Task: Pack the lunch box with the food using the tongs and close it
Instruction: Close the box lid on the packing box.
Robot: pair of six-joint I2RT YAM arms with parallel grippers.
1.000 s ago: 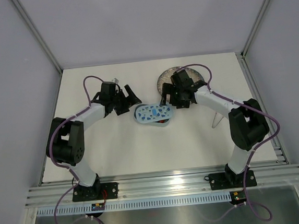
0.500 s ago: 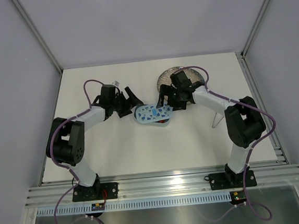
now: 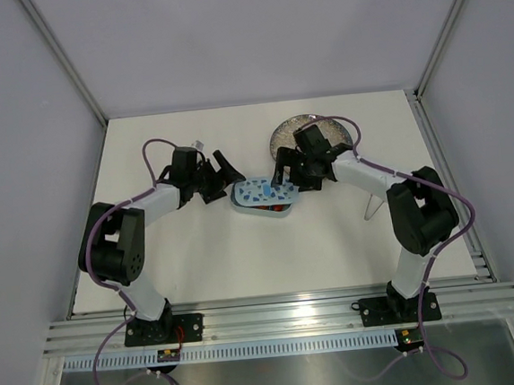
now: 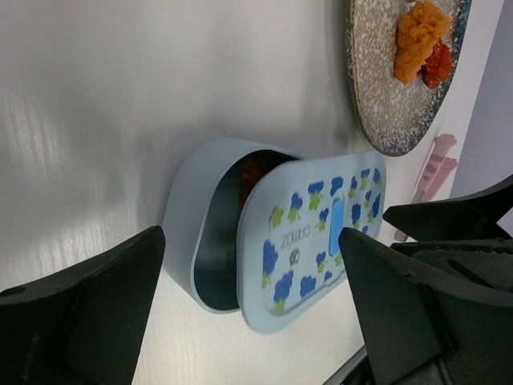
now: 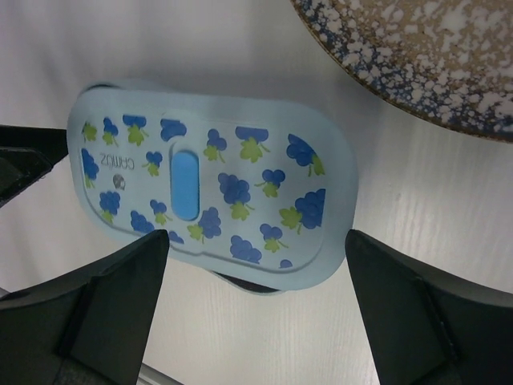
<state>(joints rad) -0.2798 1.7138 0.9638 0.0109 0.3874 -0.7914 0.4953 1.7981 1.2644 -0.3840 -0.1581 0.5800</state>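
Observation:
The pale-blue lunch box (image 3: 272, 211) (image 4: 192, 233) sits mid-table, its blue-flowered lid (image 3: 260, 191) (image 4: 313, 241) (image 5: 208, 192) lying askew on top and leaving one end uncovered. Red food (image 4: 255, 168) shows inside. More food, orange (image 4: 417, 44) and red (image 4: 439, 62), lies on the speckled plate (image 3: 290, 133) (image 4: 385, 104) (image 5: 433, 56). My left gripper (image 3: 229, 179) (image 4: 248, 321) is open just left of the box, holding nothing. My right gripper (image 3: 283, 179) (image 5: 256, 313) is open at the lid's right end, fingers astride it without touching. The tongs (image 3: 372, 204) (image 4: 433, 164) lie on the table at the right.
Both grippers face each other across the box, fingertips about a box's length apart. The plate stands just behind the right gripper. Grey walls with metal posts close the table at back and sides; an aluminium rail runs along the near edge.
The right gripper has come down slightly, and the lid still lies askew over the tub. The left gripper has barely moved. Both stay open.

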